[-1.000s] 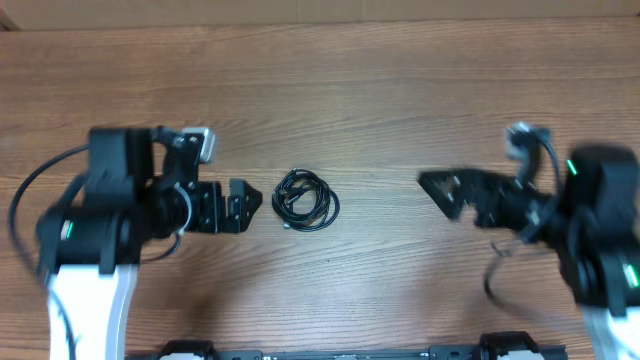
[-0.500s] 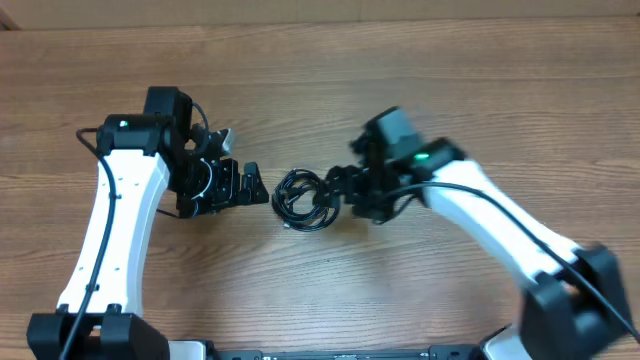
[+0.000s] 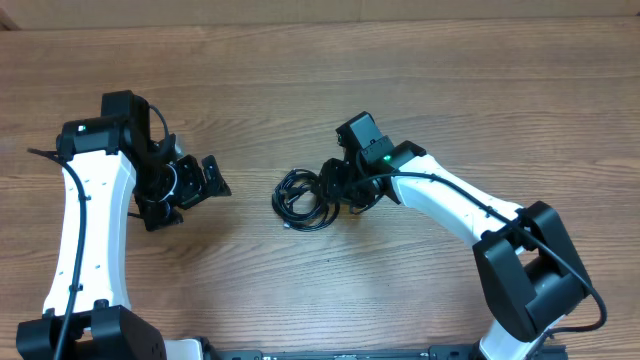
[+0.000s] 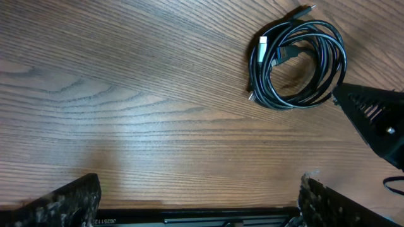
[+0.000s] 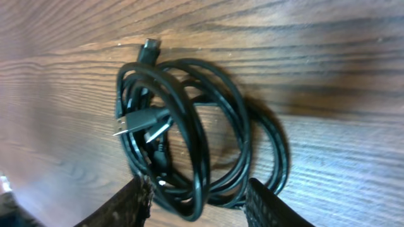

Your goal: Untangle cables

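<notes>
The cables (image 3: pixel 305 200) lie as one small black coil in the middle of the wooden table (image 3: pixel 420 90). The left wrist view shows the coil (image 4: pixel 297 66) at the upper right, with a white-tipped plug (image 4: pixel 263 43). In the right wrist view the cables (image 5: pixel 189 126) fill the centre, a USB plug (image 5: pixel 129 123) lying across the loops. My right gripper (image 3: pixel 330 185) is at the coil's right edge, its half-closed jaws (image 5: pixel 197 202) straddling several strands. My left gripper (image 3: pixel 212 178) hangs wide open to the left of the coil, apart from it, with nothing between its fingers (image 4: pixel 201 202).
The right arm's black finger (image 4: pixel 372 120) reaches into the left wrist view beside the coil. The left arm's white link (image 3: pixel 85 230) runs down the table's left side, the right arm's (image 3: pixel 450 205) down the right. Bare wood surrounds the coil.
The right arm swung in from the far right to the coil and its jaws narrowed around the strands. The left gripper came close to the coil, then drew back to the left, staying open.
</notes>
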